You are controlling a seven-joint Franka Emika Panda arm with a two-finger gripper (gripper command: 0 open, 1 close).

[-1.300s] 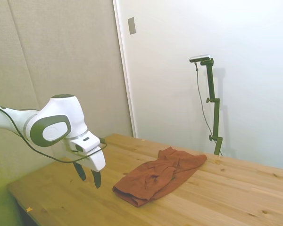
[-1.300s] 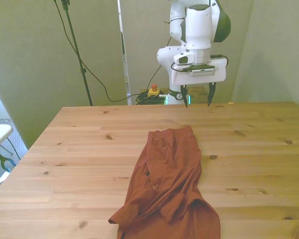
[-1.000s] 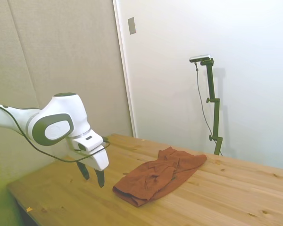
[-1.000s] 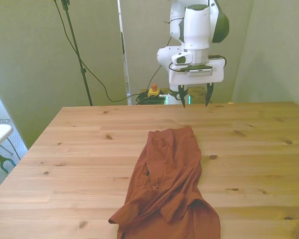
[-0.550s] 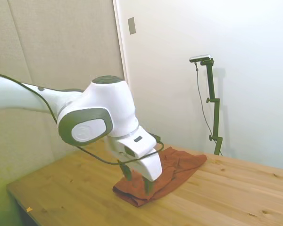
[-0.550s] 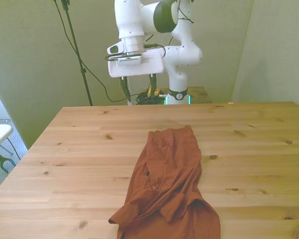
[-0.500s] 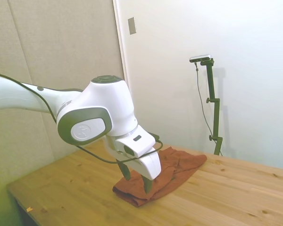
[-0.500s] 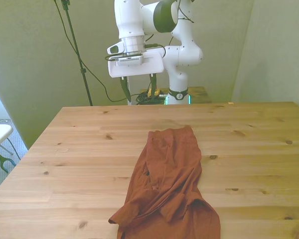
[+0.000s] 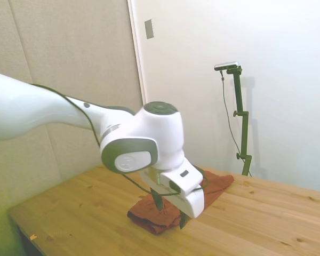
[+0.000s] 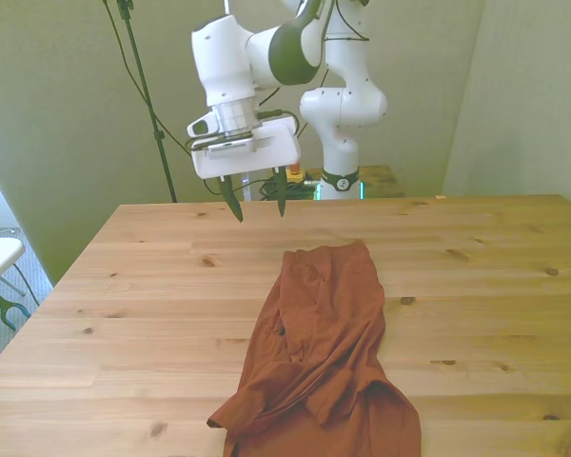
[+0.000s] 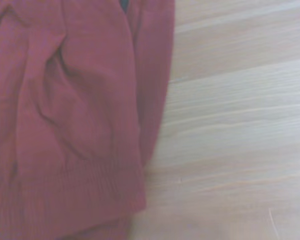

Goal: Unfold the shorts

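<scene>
The shorts (image 10: 328, 343) lie crumpled and folded lengthwise on the wooden table (image 10: 143, 305), a rust-brown strip running from mid-table to the near edge. In the side view the shorts (image 9: 147, 216) are partly hidden behind the arm. My gripper (image 10: 256, 201) hangs open above the table, a little to the front view's left of the shorts' far end, touching nothing. From the side, the gripper (image 9: 170, 212) stands in front of the cloth. The wrist view shows the shorts (image 11: 65, 125), a ribbed hem and bare wood (image 11: 230, 125) beside them.
The table's bare wood (image 10: 485, 286) stretches on both sides of the shorts. A wall (image 9: 266, 106) stands behind the table's far side in the side view.
The arm swung from the front view's right to its left. It then came closer to the shorts' far end. The shorts have not moved and the fingers stay apart.
</scene>
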